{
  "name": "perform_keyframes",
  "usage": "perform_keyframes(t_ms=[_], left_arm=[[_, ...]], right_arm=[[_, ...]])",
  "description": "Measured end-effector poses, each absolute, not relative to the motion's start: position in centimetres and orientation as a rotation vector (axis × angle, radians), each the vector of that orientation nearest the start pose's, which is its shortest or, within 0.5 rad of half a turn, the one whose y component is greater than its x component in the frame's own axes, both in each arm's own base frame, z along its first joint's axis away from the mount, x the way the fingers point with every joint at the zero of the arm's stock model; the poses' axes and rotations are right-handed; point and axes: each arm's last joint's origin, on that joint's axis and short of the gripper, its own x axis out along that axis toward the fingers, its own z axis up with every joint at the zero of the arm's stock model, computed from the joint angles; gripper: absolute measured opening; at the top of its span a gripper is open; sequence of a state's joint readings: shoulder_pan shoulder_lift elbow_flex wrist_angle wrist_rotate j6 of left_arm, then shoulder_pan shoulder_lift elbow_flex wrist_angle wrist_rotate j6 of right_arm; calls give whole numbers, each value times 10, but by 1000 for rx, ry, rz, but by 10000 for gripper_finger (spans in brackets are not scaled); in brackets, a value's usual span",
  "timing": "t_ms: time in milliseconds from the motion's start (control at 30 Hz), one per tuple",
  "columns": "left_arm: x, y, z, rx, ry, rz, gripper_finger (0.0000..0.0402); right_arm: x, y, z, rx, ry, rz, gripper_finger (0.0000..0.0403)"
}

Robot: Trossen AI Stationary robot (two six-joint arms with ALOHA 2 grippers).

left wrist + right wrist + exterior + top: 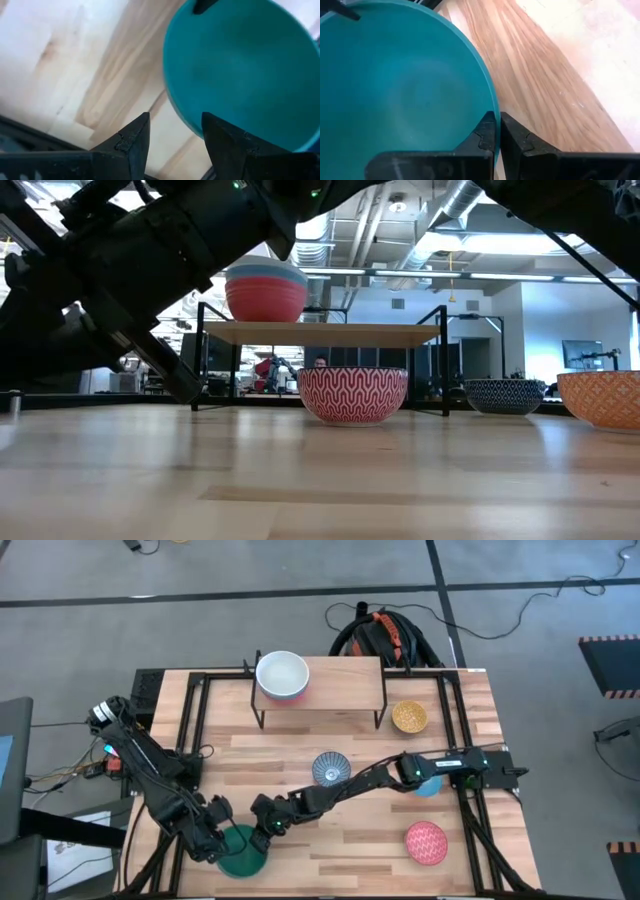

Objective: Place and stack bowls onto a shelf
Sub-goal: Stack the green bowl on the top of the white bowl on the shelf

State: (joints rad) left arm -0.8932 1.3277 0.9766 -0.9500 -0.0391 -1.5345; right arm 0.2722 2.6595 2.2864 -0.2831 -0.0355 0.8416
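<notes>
— Both grippers at the green bowl (243, 852), near the desk's front-left corner?
— Yes. Right gripper (496, 131) pinching its rim, fingers nearly pressed together; left gripper (175, 134) spread, just beside the bowl's rim.
— Elsewhere?
— Stacked bowls (282, 675) on the shelf (340, 690) at the back edge. Yellow bowl (409, 717), patterned blue bowl (331, 768) and patterned pink-red bowl (427, 843) loose on the desk.

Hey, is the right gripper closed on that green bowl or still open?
Shut on it. In the right wrist view the right gripper has its fingers pinching the green bowl at the rim, one finger inside, one outside, almost no gap.
</notes>
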Motion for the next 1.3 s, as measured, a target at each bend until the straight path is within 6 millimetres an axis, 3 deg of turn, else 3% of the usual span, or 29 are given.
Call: perform_keyframes(t_ms=[567, 733, 1300], left_arm=[[146, -173, 283, -578, 1257, 410, 162], [147, -170, 295, -577, 1172, 458, 162], [151, -154, 345, -538, 906, 549, 162]], right_arm=[[553, 152, 133, 659, 764, -134, 31], [543, 145, 153, 517, 767, -252, 31], [493, 122, 261, 132, 816, -375, 31]])
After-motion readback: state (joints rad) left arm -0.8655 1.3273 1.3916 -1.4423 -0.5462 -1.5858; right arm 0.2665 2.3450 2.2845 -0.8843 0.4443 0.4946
